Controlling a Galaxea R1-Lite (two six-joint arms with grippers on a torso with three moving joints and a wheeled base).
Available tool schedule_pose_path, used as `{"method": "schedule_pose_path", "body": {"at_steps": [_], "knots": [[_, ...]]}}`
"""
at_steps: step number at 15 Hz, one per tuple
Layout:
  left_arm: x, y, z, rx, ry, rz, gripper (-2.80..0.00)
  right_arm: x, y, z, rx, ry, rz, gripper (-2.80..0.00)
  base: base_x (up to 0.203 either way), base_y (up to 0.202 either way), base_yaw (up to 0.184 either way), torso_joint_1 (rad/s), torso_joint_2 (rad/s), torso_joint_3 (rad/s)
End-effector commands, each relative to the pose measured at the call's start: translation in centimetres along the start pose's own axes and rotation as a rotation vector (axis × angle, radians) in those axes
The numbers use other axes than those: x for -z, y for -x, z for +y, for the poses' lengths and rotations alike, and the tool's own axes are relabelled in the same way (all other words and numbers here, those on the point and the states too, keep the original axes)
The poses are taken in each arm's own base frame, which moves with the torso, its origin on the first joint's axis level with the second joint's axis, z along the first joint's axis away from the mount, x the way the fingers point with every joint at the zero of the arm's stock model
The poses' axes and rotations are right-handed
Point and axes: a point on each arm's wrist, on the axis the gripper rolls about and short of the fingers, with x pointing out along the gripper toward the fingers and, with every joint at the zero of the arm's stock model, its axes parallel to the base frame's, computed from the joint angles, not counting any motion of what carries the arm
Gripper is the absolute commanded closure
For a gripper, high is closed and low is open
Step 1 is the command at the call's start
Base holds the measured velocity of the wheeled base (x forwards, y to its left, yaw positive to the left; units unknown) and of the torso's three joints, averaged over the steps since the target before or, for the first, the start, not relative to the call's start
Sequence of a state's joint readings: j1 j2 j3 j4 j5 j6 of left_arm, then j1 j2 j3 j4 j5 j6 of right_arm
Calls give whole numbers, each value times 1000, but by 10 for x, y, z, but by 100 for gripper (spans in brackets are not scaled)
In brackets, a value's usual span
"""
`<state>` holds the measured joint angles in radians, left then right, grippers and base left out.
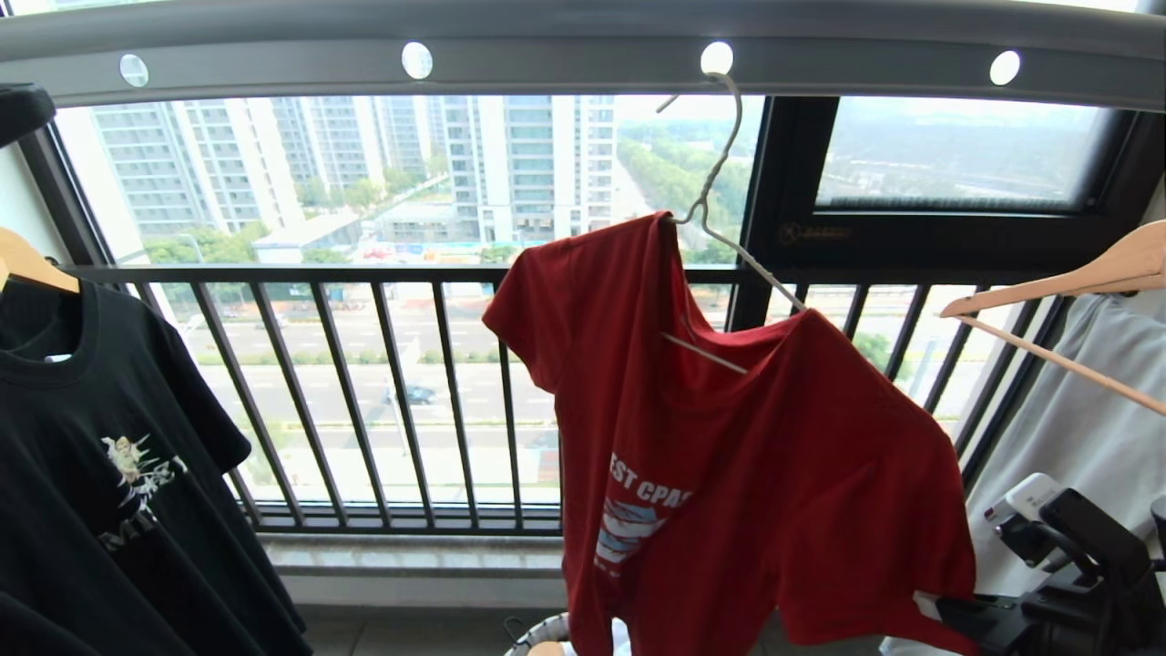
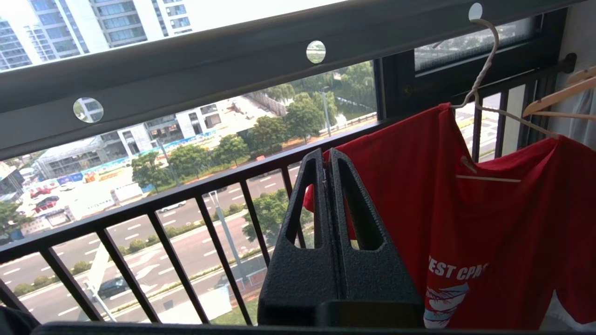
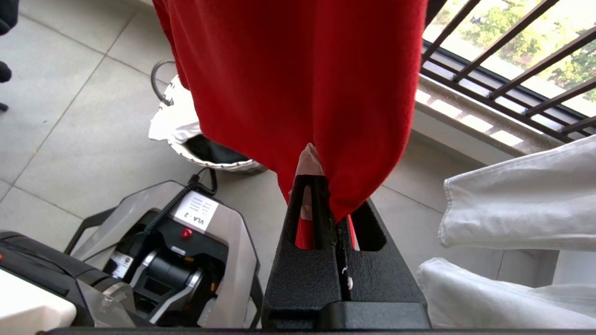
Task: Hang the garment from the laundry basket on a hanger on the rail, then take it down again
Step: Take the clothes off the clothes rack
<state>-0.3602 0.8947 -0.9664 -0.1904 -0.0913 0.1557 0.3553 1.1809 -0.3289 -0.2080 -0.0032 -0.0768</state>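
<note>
The red garment (image 1: 756, 456) hangs crookedly on the thin wire hanger (image 1: 729, 155), bunched toward one shoulder. The hanger's hook sits in a hole of the grey rail (image 1: 565, 64). My right gripper (image 3: 326, 195) is low at the garment's sleeve end and shut on a fold of the red cloth; in the head view it shows at the bottom right (image 1: 929, 609). My left gripper (image 2: 327, 156) is raised and shut with nothing in it, close to the garment's sleeve (image 2: 400, 167) and below the rail (image 2: 209, 70). The laundry basket (image 3: 209, 158) stands on the floor under the garment.
A black printed T-shirt (image 1: 100, 456) hangs at the left. Pale trousers by a wooden hanger (image 1: 1075, 273) hang at the right, close to my right arm. The black window railing (image 1: 364, 273) runs behind. My own base (image 3: 163, 246) is on the floor.
</note>
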Motion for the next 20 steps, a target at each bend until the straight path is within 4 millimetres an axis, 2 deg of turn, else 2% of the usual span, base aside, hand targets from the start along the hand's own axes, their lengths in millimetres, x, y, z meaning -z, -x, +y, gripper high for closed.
{"method": "schedule_pose_path", "body": {"at_steps": [1,11,14,20], "knots": [[0,0,0,-1,-1,-2,0,0,-2,0,-1,2,7,0,0,0,0,0,0,0],[0,0,0,1,-1,-2,0,-5,5,0,1,12,-46,0,0,0,0,0,0,0],[0,0,0,1,-2,-1,0,-7,27,1,-29,28,-127,0,0,0,0,0,0,0],[0,0,0,2,-2,-1,0,-27,94,3,-208,7,-241,0,0,0,0,0,0,0]]}}
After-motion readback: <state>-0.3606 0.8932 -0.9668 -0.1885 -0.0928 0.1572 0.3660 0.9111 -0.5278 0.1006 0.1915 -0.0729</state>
